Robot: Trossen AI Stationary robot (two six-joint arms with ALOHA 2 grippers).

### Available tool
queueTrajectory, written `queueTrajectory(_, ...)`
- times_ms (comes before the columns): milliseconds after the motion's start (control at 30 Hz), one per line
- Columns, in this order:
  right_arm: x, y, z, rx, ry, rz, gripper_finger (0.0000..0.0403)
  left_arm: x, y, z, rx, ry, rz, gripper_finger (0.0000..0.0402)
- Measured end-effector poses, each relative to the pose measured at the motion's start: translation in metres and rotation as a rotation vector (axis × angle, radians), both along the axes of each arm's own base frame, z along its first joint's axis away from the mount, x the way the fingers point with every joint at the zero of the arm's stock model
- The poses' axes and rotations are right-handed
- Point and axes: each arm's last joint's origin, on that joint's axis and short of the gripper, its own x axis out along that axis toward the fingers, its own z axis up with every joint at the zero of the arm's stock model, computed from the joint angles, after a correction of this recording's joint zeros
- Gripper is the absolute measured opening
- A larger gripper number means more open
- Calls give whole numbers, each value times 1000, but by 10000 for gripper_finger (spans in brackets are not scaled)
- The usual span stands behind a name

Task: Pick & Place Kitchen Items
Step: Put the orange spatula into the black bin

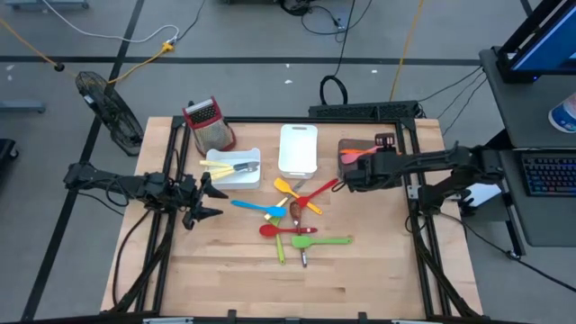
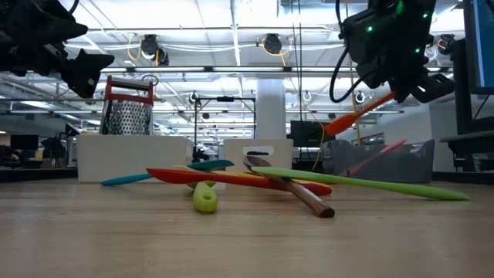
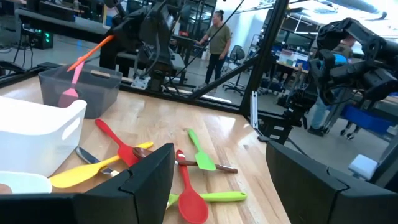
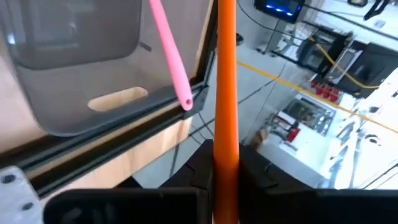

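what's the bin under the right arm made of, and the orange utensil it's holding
The bin looks like translucent grey plastic: the wood table shows through its wall and handle slot, and its rim is smooth and rounded. The orange utensil, clamped in the right gripper, has an even matte colour with no grain, so probably silicone or plastic.

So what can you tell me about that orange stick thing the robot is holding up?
The long, slim orange plastic-looking utensil is pinched between the shut fingers of the right end effector, held up in the air. It hangs slanting above the clear grey plastic bin at the table's right edge, where a pink utensil already leans. Nothing else touches it. I cannot make out its head clearly.
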Motion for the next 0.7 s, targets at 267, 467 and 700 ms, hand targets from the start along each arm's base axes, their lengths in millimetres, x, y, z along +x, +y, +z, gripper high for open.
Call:
queueTrajectory(267, -5, -18, 0, 21, 52, -56, 25, 0, 0, 0, -5, 1, 0, 257)
queueTrajectory(467, -9, -31, 0, 77, 143, -61, 25, 0, 0, 0, -2, 1, -1, 257)
queueTrajectory(700, -9, -33, -3, 186, 196, -30, 28, 0, 0, 0, -1, 1, 0, 257)
